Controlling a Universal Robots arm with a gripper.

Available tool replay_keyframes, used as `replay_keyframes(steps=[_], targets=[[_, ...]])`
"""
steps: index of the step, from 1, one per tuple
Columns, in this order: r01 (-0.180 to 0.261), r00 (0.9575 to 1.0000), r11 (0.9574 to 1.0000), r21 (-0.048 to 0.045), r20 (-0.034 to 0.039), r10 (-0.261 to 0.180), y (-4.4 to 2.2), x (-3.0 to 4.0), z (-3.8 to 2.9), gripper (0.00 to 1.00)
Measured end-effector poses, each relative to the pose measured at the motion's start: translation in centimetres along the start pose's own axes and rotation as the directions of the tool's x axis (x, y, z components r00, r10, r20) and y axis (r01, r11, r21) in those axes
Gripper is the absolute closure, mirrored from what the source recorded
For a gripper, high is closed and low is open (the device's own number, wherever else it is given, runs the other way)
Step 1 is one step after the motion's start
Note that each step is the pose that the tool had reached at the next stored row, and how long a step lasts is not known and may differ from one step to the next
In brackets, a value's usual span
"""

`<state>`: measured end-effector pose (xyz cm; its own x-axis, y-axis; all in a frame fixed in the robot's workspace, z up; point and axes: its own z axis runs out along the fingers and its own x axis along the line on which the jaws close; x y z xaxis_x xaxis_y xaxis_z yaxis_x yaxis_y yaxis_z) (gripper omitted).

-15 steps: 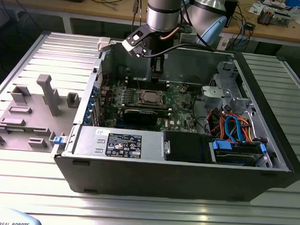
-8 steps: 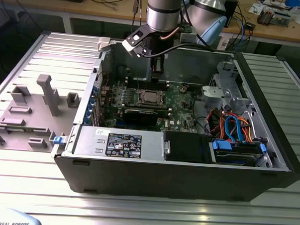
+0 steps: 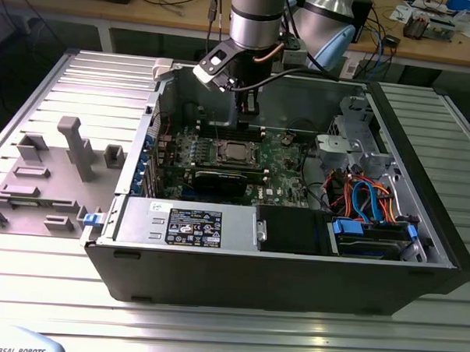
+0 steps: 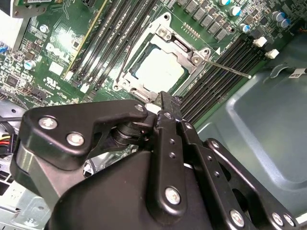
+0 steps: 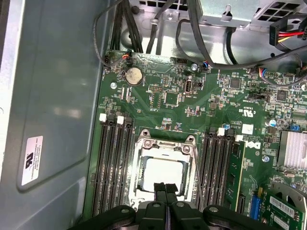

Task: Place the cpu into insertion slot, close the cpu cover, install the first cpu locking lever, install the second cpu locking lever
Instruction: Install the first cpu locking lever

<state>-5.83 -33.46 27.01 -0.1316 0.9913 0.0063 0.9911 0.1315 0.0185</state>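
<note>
The cpu lies in the insertion slot on the green board inside the open computer case. Its pale metal top shows in both wrist views. The silvery cpu cover lies flat around it as a frame. One thin locking lever sticks out sideways from a socket corner. Another lever runs along the socket's side. My gripper hangs just above the socket's edge, shut with nothing between the fingers.
Long memory slots flank the socket on both sides. A black graphics card lies near the socket, towards the front. The case walls, cable bundles and a grey power supply close in the space.
</note>
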Motion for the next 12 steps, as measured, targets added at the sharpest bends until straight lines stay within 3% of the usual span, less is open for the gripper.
replay_keyframes(steps=[12], targets=[[0.013,0.9999,0.9999,0.0,-0.0003,-0.013,0.0,0.0,0.0,0.89]])
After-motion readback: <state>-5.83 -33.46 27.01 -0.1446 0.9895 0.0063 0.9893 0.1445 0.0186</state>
